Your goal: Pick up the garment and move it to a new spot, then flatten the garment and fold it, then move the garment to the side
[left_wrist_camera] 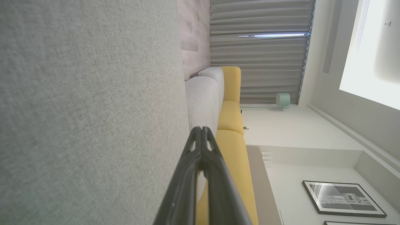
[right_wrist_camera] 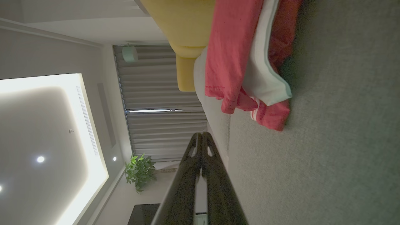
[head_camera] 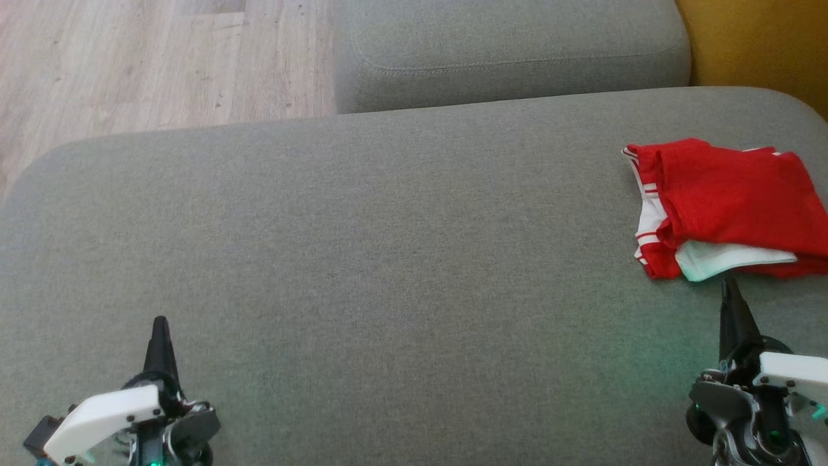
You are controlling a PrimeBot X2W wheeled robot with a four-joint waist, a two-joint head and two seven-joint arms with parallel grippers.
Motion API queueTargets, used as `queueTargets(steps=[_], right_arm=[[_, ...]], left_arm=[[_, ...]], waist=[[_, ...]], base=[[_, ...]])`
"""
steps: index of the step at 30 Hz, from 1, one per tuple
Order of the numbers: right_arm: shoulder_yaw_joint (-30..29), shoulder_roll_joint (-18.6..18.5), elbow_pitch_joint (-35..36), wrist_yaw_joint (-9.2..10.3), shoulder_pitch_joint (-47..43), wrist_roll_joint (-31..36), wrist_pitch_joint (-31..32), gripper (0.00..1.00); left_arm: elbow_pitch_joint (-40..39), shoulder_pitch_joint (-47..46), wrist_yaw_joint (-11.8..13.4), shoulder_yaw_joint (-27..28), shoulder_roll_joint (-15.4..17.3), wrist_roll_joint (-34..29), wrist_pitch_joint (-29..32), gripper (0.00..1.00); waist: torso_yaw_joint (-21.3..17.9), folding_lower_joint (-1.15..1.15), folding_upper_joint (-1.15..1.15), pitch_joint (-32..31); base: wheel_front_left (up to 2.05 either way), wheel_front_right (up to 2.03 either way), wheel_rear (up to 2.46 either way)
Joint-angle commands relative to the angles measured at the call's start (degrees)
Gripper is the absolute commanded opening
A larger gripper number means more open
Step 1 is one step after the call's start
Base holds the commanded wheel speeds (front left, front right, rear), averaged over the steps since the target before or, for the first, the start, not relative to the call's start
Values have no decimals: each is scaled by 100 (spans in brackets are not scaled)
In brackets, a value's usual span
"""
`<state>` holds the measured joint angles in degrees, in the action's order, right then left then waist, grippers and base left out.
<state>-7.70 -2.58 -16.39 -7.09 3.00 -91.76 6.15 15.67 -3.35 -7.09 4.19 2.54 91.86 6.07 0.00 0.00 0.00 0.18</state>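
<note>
Far right on the grey sofa cushion (head_camera: 388,259), a red garment (head_camera: 731,207) with white striped trim, lying in a compact, roughly doubled-over bundle, a pale inner layer poking out at the near edge. Just short of that near edge and not touching it, the right pincer (head_camera: 728,285), clenched tip to tip and grasping nothing. Well apart at the near left, the left pincer (head_camera: 159,322), likewise clenched and empty, over bare cushion. Hard to judge from this lie alone whether at the very start or close to the end: layered and parked at the side, as a finished fold might be, yet loose and uneven enough to pass for untouched. If at the start, everything left to do: lifting, moving, flattening, folding, setting aside. If at the end, perhaps only tidying.
</note>
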Motion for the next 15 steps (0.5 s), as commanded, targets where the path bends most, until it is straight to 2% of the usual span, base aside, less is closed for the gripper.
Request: queueTargets(steps=[1, 15], right_arm=[[118, -30, 236, -40, 319, -41, 34, 0], [118, -30, 236, -40, 319, -41, 34, 0]], left_arm=[[-162, -284, -40, 232, 33, 32, 41, 0], [-162, -284, -40, 231, 33, 32, 41, 0]], waist=[[0, 0, 0, 0], [0, 0, 0, 0]], base=[[0, 0, 0], [0, 0, 0]])
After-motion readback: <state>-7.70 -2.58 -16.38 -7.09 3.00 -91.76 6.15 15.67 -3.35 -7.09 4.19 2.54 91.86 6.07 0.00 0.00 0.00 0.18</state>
